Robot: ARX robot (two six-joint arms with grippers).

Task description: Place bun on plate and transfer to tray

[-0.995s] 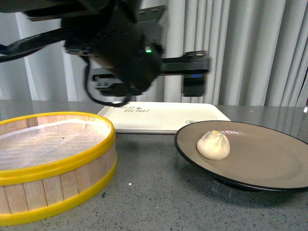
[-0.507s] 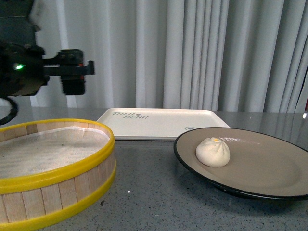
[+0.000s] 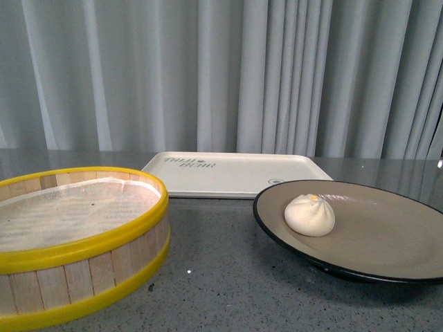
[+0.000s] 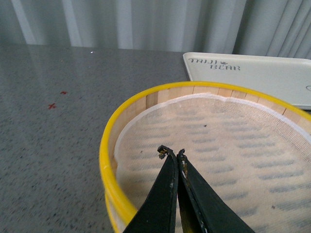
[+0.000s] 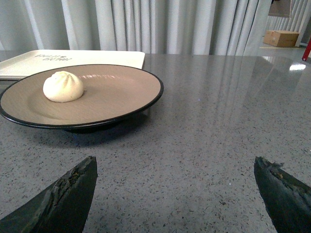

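Note:
The cream-white bun point(image 3: 309, 215) sits on the tan plate point(image 3: 387, 238) with the black rim, at the right of the front view. It also shows in the right wrist view point(image 5: 62, 87) on the plate point(image 5: 116, 90). The cream-white tray point(image 3: 232, 173) lies flat behind the plate, and shows in the left wrist view point(image 4: 262, 73) and right wrist view point(image 5: 73, 59). My left gripper point(image 4: 171, 153) is shut and empty above the steamer basket. My right gripper point(image 5: 175, 167) is open and empty over bare table, short of the plate. Neither gripper shows in the front view.
A yellow-rimmed wooden steamer basket point(image 3: 76, 238) with a white cloth liner stands at the front left; it is empty in the left wrist view point(image 4: 112, 141). Grey speckled table point(image 5: 218, 126). Grey curtains hang behind. A cardboard box point(image 5: 281, 38) lies far off.
The left arm, which filled the upper left of the front view, has swung left and out of that view. The bun, plate, tray and basket have stayed put.

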